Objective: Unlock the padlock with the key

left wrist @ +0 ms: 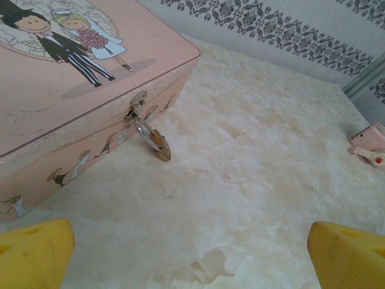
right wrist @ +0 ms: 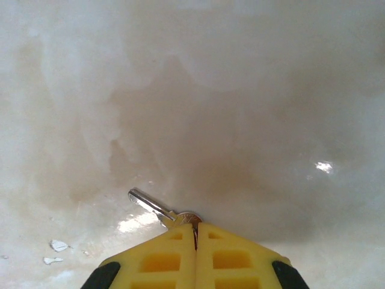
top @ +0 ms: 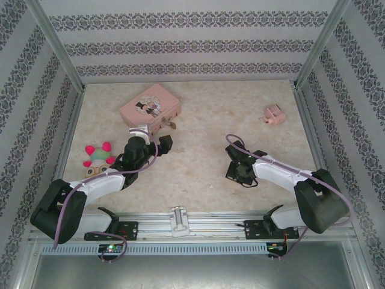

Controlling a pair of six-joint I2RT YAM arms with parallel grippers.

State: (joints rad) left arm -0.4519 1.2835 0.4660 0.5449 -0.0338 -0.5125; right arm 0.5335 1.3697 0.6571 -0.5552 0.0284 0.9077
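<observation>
Padlock (left wrist: 160, 146): small, brass-gold, silvery-shackled.

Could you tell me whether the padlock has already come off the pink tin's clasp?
No, the padlock hangs from the clasp on the front of the pink tin.
</observation>
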